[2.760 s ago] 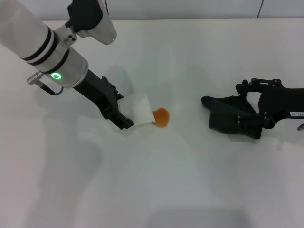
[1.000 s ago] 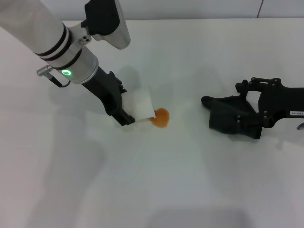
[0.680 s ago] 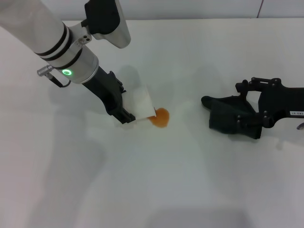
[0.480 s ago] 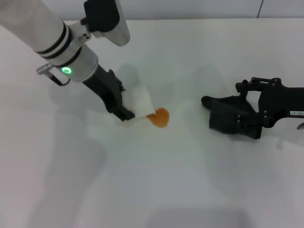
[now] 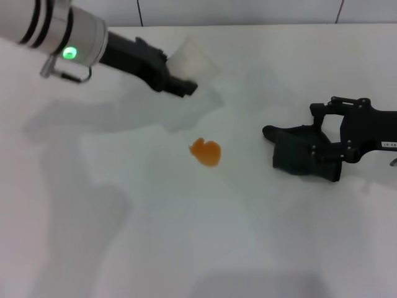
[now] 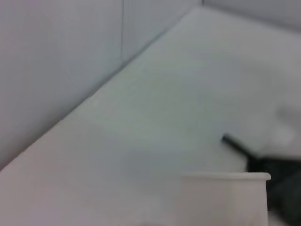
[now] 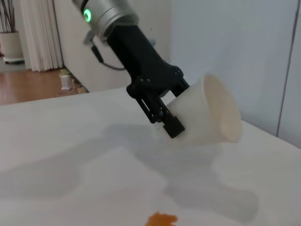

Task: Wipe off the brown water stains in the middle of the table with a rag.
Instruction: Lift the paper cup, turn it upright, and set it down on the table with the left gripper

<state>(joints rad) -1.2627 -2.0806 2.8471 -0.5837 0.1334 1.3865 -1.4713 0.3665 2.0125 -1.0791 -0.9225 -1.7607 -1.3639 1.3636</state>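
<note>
From the head camera I have the left gripper (image 5: 177, 82) up at about eleven o'clock of the table (image 5: 186, 248), lifted clear of the surface with its shadow spread below it. Its jaws are clamped on a white paper cup (image 5: 195, 59), which lies tilted with its mouth pointing toward one o'clock. The brown water stains (image 5: 206, 152) sit near the middle of the table as one small orange blob, at roughly five o'clock from the cup and well apart from it. Over at three o'clock the right gripper (image 5: 273, 138) is held above the table with the rag (image 5: 304, 156), a dark crumpled cloth, bunched around its fingers; I read its jaws as open at that cloth. The rag lies well to the right of the stain and does not touch it.

On the left wrist camera I see only the cup's rim (image 6: 225, 178) at the lower edge, the bare table (image 6: 155, 117) beyond it and a wall behind. A dark shape past the rim is too blurred for me to name.

On the right wrist camera I see the left gripper (image 7: 167, 120) from across the table, pinching the cup (image 7: 209, 113) by its side wall, mouth turned toward three o'clock and hanging above the table (image 7: 61, 141). The stain (image 7: 161, 219) shows at six o'clock, at the very bottom edge.
</note>
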